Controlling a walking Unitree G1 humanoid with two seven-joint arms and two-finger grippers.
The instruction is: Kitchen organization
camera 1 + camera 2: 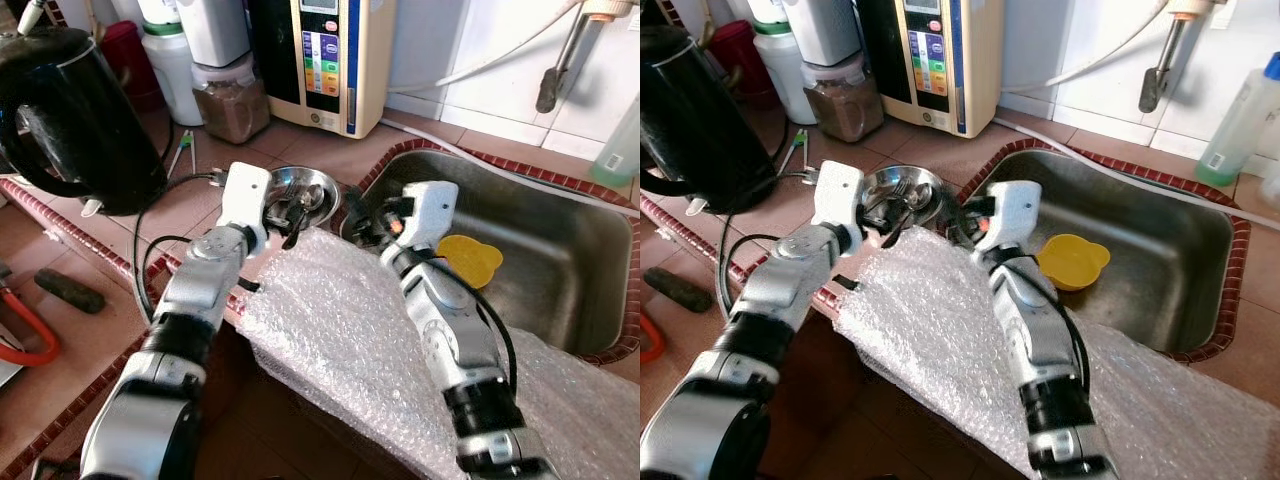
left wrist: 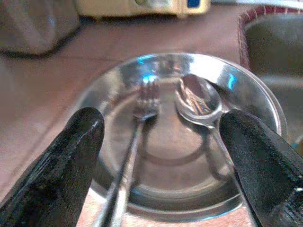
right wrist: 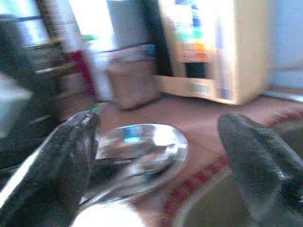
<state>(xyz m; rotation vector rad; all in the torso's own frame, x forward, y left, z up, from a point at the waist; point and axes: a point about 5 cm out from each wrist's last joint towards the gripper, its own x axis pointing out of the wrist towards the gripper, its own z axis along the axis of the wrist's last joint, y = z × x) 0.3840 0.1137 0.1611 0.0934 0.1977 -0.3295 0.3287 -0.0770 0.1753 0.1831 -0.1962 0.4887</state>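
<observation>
The left gripper (image 1: 290, 225) hangs just over the near rim of the steel bowl (image 2: 246, 101), which sits on the tiled desk (image 1: 300, 150) beside the sink (image 1: 560, 250). In the left wrist view its jaws stand wide apart and hold nothing; a fork (image 2: 142, 109) and a spoon (image 2: 199, 101) lie inside the bowl between the two fingers (image 2: 61, 165). The right gripper (image 1: 365, 222) is near the bowl's sink-side edge, at the corner of the sink; its jaws are also spread wide and empty, with the bowl seen blurred beyond them.

A sheet of bubble wrap (image 1: 350, 340) drapes over the desk's front edge under both arms. A yellow cup (image 1: 470, 258) lies in the sink. A black kettle (image 1: 75, 110), a jar (image 1: 232, 100) and a water purifier (image 1: 325, 60) stand along the back.

The tidying looks barely started: the cutlery is in the bowl, the cup is in the sink, and nothing is gripped. The step in hand seems to be the left gripper closing on the fork or spoon, or on the bowl itself.
</observation>
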